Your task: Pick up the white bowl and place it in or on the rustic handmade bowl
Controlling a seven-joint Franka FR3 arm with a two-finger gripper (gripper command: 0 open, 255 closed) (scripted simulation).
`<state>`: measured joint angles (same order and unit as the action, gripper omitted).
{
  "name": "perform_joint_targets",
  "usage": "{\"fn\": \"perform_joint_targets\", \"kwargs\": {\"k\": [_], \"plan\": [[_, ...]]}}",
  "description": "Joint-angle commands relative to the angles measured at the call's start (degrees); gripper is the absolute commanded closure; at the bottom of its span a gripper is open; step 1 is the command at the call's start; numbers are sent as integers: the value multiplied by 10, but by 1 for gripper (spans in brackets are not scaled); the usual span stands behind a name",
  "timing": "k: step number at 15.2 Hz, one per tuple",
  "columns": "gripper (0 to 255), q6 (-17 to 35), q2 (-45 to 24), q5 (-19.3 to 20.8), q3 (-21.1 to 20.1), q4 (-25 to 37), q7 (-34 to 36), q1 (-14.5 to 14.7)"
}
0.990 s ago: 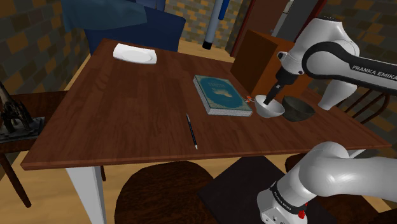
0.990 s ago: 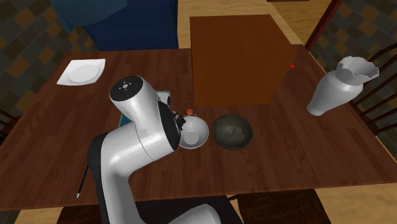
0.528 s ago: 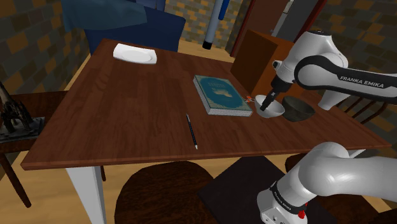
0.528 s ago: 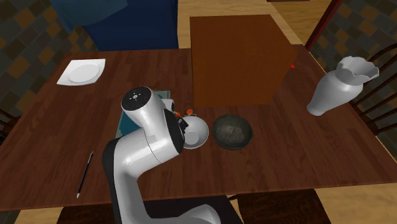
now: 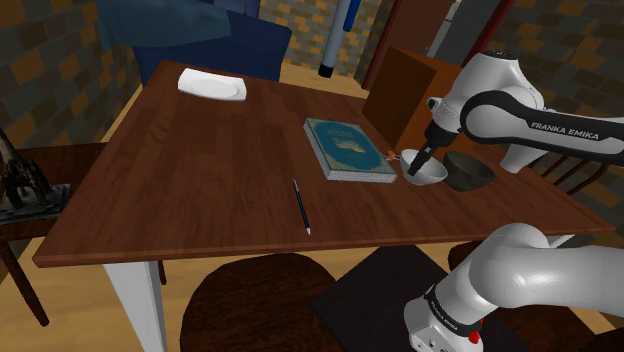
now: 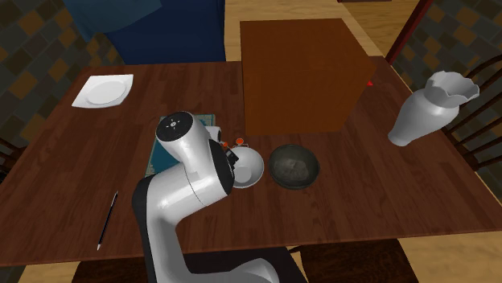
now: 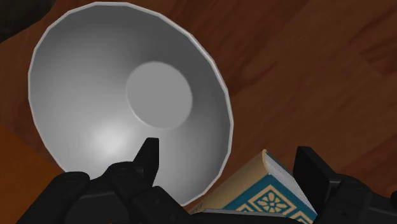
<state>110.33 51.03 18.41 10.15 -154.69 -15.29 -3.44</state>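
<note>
I am holding my gripper at the white bowl, fingers spread wide apart, one reaching inside it and the other hanging outside over the teal book, the rim passing unclasped between them. The white bowl is sitting on the wooden table, between the book and the dark rustic bowl, just beside both

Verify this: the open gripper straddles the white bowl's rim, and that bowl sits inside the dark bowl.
Wrong on one point: the white bowl stands on the table beside the dark bowl, not inside it; the second exterior view shows them side by side. The open gripper does straddle its rim.
</note>
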Motion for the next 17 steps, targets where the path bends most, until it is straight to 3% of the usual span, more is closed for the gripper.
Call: {"fn": "perform_joint_targets", "kwargs": {"k": [1,10,17], "plan": [[255,0,0,0,0,0,0,0],[255,0,0,0,0,0,0,0],[255,-52,0,-11,-8,53,-9,4]]}}
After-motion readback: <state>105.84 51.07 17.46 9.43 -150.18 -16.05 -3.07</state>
